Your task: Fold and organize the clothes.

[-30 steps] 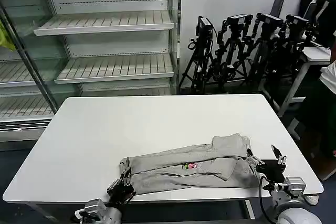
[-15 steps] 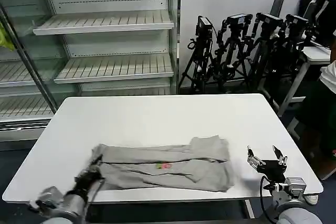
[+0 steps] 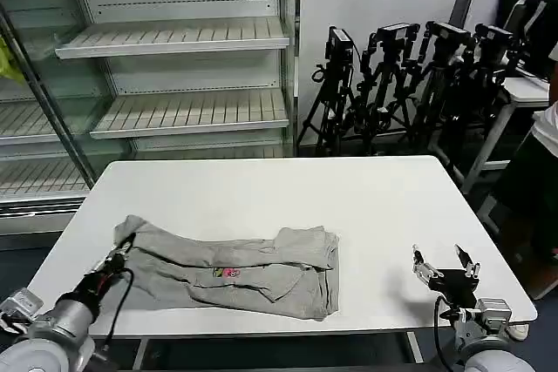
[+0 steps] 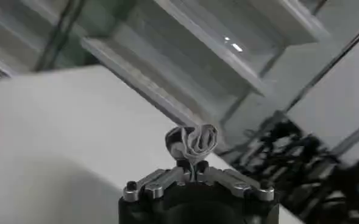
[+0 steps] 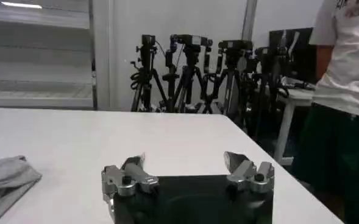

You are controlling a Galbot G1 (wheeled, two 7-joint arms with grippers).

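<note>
Black left gripper (image 3: pixel 118 254) on a silver-grey rounded wrist, black cable looped beside it; in the wrist view, black body, metal finger links with dark screws. Black right gripper (image 3: pixel 445 262) with silvery finger tips, pale grey wrist joint, thin black cable; grey knuckles (image 5: pixel 128 180) with small screws.

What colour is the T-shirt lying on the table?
Light grey, with a small pink-red print; the T-shirt shows best in the head view.

Grey T-shirt (image 3: pixel 244 267), folded lengthwise, on table's near left, its left end held up by the left gripper.
</note>
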